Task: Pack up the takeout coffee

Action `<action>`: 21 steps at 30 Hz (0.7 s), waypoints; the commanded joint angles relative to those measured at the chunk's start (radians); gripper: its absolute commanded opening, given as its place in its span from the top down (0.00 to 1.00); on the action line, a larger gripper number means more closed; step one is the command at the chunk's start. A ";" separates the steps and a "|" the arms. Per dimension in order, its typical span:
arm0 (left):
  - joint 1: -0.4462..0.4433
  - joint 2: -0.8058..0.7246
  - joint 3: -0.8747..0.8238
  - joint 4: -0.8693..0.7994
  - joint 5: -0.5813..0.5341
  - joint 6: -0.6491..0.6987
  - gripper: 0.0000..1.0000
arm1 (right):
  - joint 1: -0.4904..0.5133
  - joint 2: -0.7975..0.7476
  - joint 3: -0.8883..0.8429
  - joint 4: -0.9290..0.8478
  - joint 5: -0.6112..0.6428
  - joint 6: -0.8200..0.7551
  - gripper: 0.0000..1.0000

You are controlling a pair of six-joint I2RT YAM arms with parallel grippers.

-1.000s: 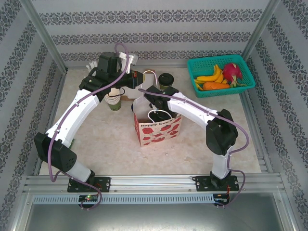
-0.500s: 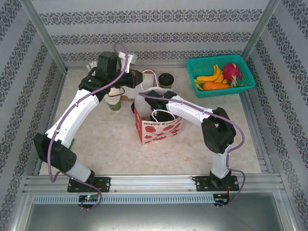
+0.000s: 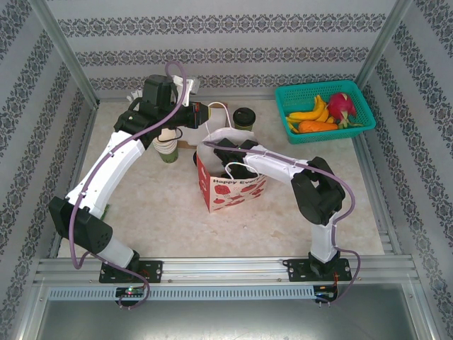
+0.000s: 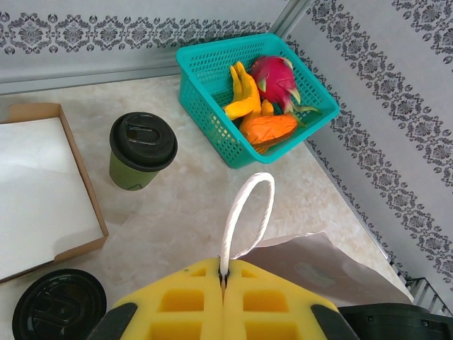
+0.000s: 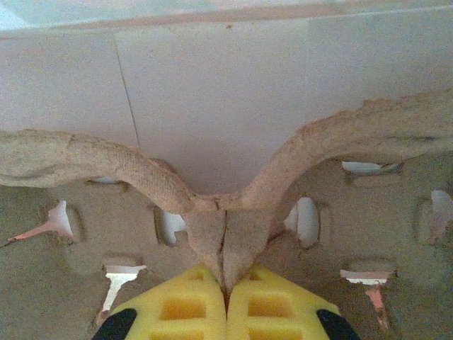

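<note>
Right tool is pinched tight on the middle fin of a pulp carrier. Compared with a second ago, the right arm has moved lower, so its wrist now sits down inside the mouth of the gift bag instead of above it. The elbow has pulled in toward the bag too. Left tool hasn't budged: it's clamped shut on the bag's white rope handle, same spot as before.

The takeout coffee is standing upright on the surface behind the bag, black lid on, well apart from both tools and not in the bag (same place as a second ago).

Hard to see: from above, the right tool's tips are buried in the bag, and the right wrist camera is so close that the carrier runs off every edge but the top. In the left wrist view a loose black lid and a cardboard tray are cut off at the frame.

The surface is beige, marbled stone-look. A teal basket of fruit sits at the far right, with damask-striped wallpaper all round.
</note>
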 commanded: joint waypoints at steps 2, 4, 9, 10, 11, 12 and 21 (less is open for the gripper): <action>0.006 -0.011 0.042 -0.007 0.010 -0.013 1.00 | -0.007 0.065 -0.037 0.024 0.024 0.013 0.88; 0.005 -0.005 0.045 -0.007 0.020 -0.011 1.00 | -0.007 0.069 -0.035 0.019 0.024 0.018 0.83; 0.005 0.007 0.048 -0.007 0.052 0.004 1.00 | -0.001 0.001 -0.011 0.018 0.015 0.033 0.61; 0.006 0.010 0.048 -0.005 0.059 0.007 1.00 | 0.001 -0.020 -0.003 0.018 0.015 0.030 0.56; 0.006 0.011 0.045 -0.004 0.064 0.013 1.00 | 0.002 -0.040 0.003 0.019 0.017 0.030 0.51; 0.005 0.013 0.043 -0.003 0.066 0.016 1.00 | 0.004 -0.061 0.009 0.018 0.016 0.026 0.47; 0.006 0.017 0.027 -0.003 0.092 0.044 1.00 | 0.012 -0.164 0.008 -0.011 0.066 -0.007 0.55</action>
